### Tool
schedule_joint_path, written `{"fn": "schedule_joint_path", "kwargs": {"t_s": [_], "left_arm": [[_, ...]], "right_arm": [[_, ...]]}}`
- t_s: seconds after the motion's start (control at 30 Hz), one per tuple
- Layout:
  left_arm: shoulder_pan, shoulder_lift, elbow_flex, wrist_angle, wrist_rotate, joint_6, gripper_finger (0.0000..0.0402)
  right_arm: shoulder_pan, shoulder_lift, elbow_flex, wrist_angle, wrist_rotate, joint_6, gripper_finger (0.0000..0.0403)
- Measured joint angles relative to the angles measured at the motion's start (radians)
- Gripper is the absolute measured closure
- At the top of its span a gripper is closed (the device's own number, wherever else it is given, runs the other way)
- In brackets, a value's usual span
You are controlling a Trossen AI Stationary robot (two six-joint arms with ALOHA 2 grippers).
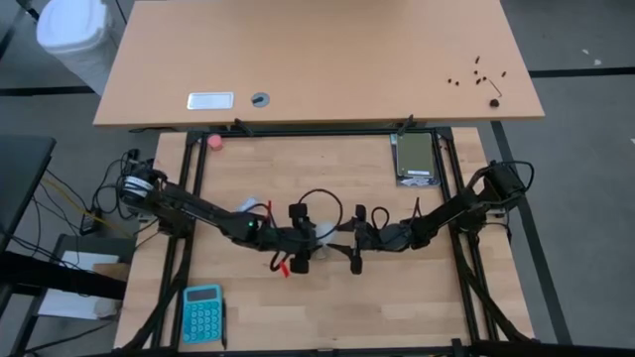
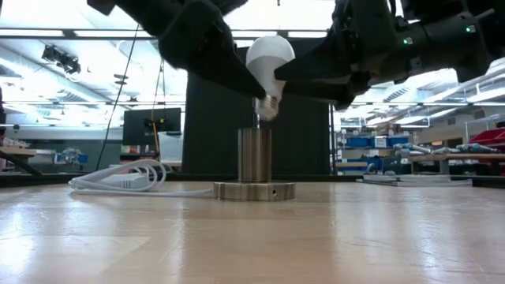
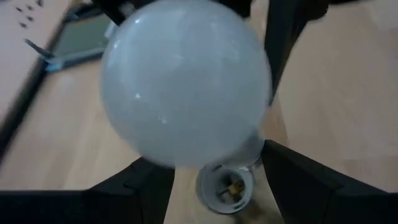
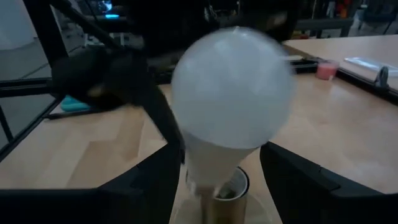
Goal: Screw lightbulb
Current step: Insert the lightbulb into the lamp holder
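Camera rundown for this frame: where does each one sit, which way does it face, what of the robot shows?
High: overhead, facing straight down; both arms meet mid-table over the lightbulb.
Low: at tabletop height, facing level across to the room; socket centred, arms entering from above.
Left wrist: on the left arm, facing down past its own fingers.
Right wrist: on the right arm, facing across the bulb; its fingers show.
Shared: both wrist views show bulb and socket.

- We are looking into a lab or workshop: ceiling strip lights [image 2: 71, 33] are glowing overhead.
- Shelving with blue bins [image 2: 364, 142] and a dark monitor [image 2: 151, 126] are standing behind our wooden counter [image 2: 252, 237].
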Motion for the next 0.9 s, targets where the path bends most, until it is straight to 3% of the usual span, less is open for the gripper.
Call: {"fn": "schedule_joint_path", "kwargs": {"t_s": [0.17, 0.57, 0.9], "left_arm": [[0.002, -0.05, 0.0, -0.055, -0.008, 0.003, 0.0159], [0.002, -0.042, -0.037, -0.053, -0.023, -0.045, 0.0159], [0.002, -0.042, 0.001, -0.105, -0.048, -0.007, 0.0158]], "right_arm": [[-0.021, 0.0, 0.012, -0.023, -0.029, -0.004, 0.0172], [-0.053, -0.001, 0.024, -0.039, -0.1, 0.002, 0.0172], [-0.057, -0.002, 0.037, -0.045, -0.122, -0.007, 0.0172]]}}
